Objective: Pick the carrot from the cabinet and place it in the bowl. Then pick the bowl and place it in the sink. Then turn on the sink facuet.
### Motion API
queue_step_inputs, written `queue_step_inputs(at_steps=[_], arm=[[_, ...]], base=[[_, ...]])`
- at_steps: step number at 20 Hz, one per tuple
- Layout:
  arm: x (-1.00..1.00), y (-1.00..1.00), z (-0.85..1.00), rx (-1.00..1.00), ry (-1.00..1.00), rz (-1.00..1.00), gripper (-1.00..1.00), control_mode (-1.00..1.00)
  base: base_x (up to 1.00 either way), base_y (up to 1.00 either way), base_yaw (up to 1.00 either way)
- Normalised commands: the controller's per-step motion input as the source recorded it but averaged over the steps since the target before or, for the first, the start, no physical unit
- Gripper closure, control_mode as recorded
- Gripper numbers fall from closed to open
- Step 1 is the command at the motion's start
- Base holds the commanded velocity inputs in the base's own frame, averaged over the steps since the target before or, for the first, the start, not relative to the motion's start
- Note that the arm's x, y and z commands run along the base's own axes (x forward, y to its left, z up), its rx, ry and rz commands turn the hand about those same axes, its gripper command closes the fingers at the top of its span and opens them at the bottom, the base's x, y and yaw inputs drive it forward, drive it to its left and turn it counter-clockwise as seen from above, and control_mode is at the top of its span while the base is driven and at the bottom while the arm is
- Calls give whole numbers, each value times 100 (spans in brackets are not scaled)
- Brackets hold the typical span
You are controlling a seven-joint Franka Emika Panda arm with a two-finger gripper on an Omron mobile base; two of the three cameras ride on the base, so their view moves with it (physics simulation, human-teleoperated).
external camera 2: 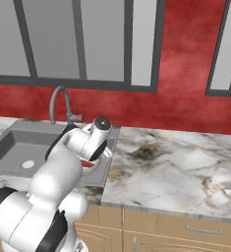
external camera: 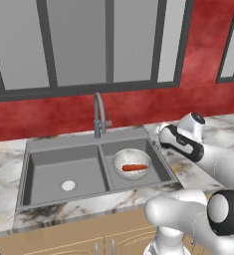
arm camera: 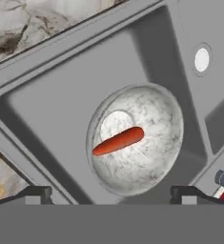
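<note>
The speckled white-grey bowl [external camera: 124, 160] stands in the right basin of the grey double sink [external camera: 63, 144], and the orange-red carrot [external camera: 135, 167] lies across its inside. In the hand view the bowl [arm camera: 151, 114] with the carrot [arm camera: 118, 141] lies below and off to one side of my gripper [arm camera: 111, 193]. The gripper is open, its fingertips [arm camera: 37, 193] wide apart by the sink's right edge and touching nothing. The gooseneck faucet [external camera: 98, 112] rises behind the divider between the basins, its small lever [external camera: 108, 119] on the right side. The wall cabinet is out of view.
The left basin holds a round pale drain [external camera: 67, 186]. White-grey marble counter [external camera 2: 176, 162] stretches to the right of the sink. A red wall and windows [external camera: 78, 40] stand behind. Wooden drawer fronts [external camera 2: 195, 229] run below the counter.
</note>
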Motion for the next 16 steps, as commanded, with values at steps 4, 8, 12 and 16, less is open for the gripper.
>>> queue_step_inputs(at_steps=[4,8,12,16], arm=[[0,11,86,39,20,3,-100,-100],[0,18,56,46,37,0,-100,-100],[0,35,37,43,45,0,-100,-100],[6,55,22,36,49,-6,-100,-100]], base=[[0,0,0],[0,0,0],[0,0,0],[0,0,0]])
